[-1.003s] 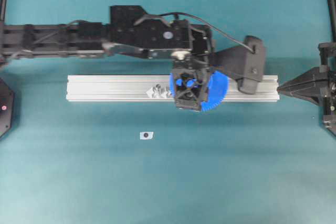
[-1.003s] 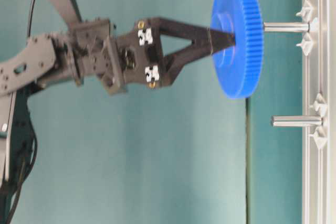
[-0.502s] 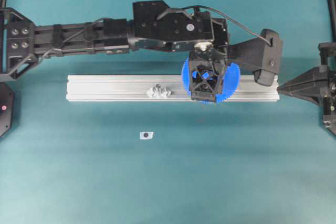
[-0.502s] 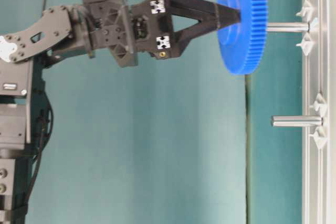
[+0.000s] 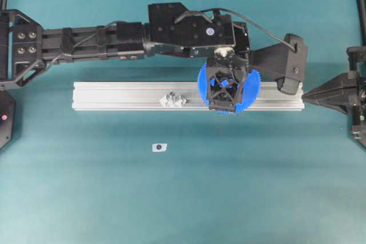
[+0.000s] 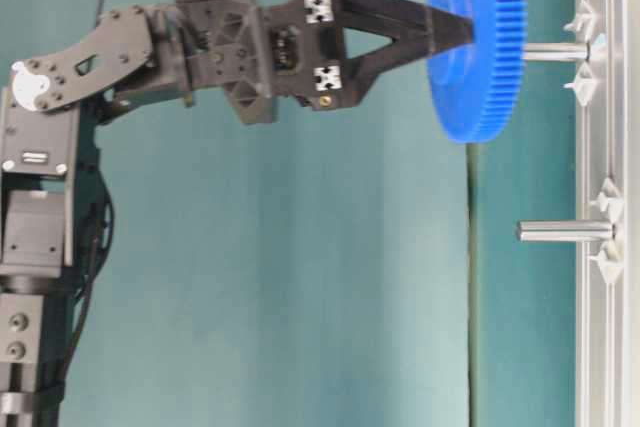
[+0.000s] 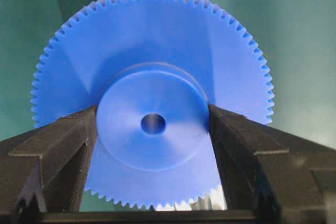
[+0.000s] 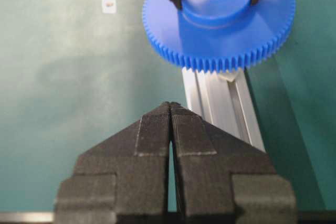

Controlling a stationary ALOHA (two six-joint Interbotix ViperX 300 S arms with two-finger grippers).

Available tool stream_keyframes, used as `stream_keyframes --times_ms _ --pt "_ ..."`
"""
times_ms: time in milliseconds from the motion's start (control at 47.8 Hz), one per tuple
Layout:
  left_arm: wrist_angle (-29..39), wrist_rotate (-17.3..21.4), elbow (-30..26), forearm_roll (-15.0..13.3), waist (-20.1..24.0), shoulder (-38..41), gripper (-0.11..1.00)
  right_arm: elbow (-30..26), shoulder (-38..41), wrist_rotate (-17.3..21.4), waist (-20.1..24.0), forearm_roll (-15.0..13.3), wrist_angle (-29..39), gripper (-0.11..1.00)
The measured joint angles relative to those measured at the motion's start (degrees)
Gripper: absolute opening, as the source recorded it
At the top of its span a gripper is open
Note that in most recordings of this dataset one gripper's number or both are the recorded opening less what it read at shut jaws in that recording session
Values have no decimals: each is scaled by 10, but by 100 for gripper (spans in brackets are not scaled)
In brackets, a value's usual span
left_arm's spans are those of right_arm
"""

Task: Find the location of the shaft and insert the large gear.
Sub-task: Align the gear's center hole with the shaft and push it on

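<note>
My left gripper [image 5: 223, 91] is shut on the raised hub of the large gear [image 5: 253, 92], a bright blue toothed disc held flat over the silver rail [image 5: 114, 95]. At table level, the gear [image 6: 490, 77] faces the rail, and the shaft [image 6: 556, 50] meets its far face about in line with the hub. From overhead the gear hides that shaft. The left wrist view shows both fingers [image 7: 68, 135] pressing the sides of the hub [image 7: 152, 145]. My right gripper [image 8: 170, 104] is shut and holds nothing, with its tip near the rail's right end [image 5: 305, 96].
A second upright peg [image 6: 565, 231] with clear diamond pieces stands on the rail, left of the gear from overhead [image 5: 173, 99]. A small white tag with a dark dot [image 5: 159, 147] lies on the teal table in front of the rail.
The left arm has carried the gear to the right along the rail and closer to it, bringing the hub in line with the shaft. The right gripper has not moved.
</note>
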Motion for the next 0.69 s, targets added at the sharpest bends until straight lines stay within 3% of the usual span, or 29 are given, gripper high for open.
stream_keyframes --times_ms 690 --pt "-3 -1 11 0 0 10 71 2 0 -1 0 0 0 -2"
